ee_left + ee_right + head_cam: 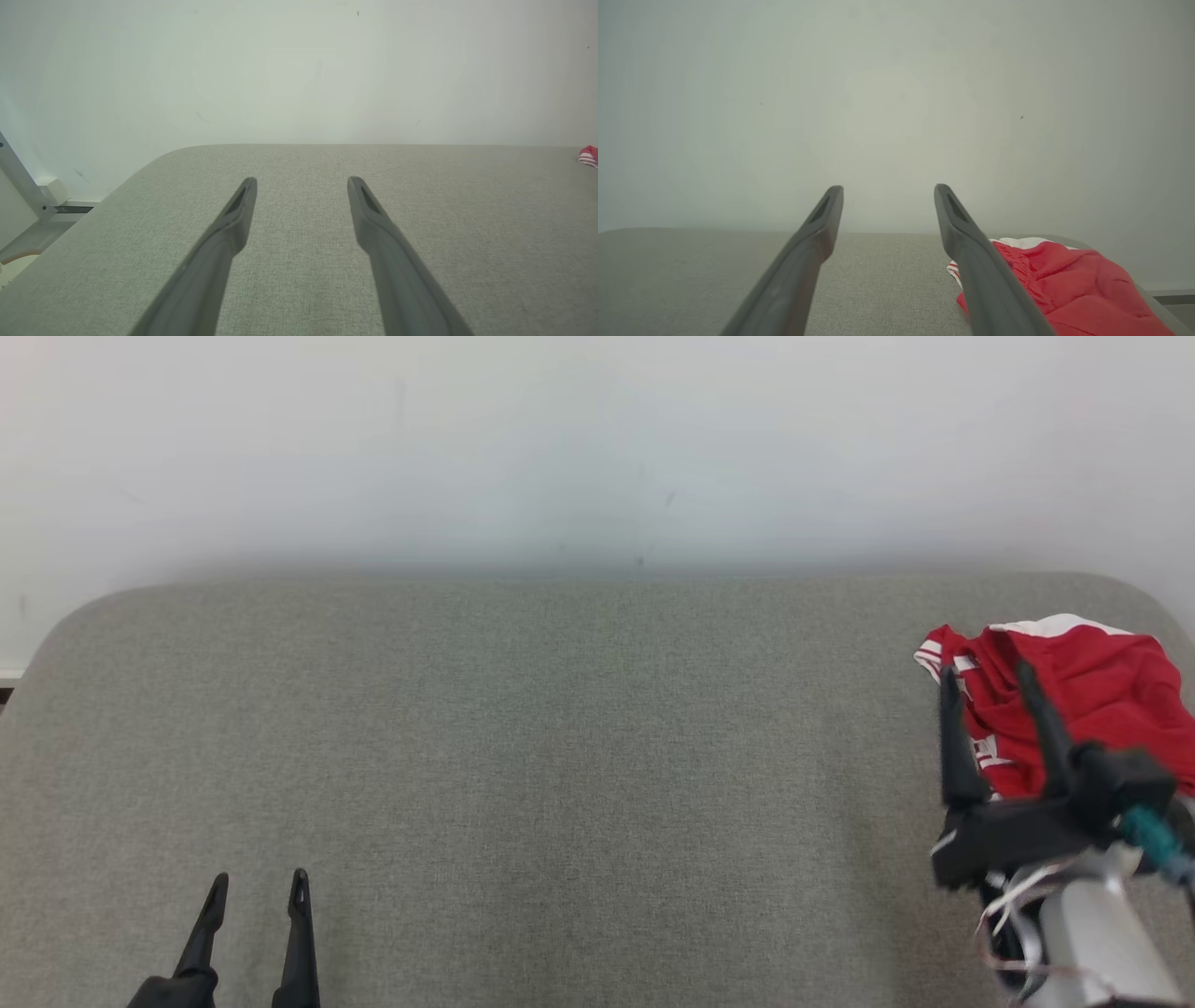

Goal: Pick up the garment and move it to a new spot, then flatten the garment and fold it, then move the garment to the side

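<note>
Right pincer [986, 672]: you have it released, its two fingers spread with nothing between them, at the near left edge of the garment [1102, 681]; whether it touches the cloth you cannot tell.
Left pincer [260, 875]: released too, two fingers apart over bare bench [560, 756], well apart from the garment.
Pincers: two.
Garment: one, red with white trim, crumpled in a heap at the bench's far right corner.
Bench: one, grey fabric top, rounded corners, against a pale wall [597, 448].
</note>
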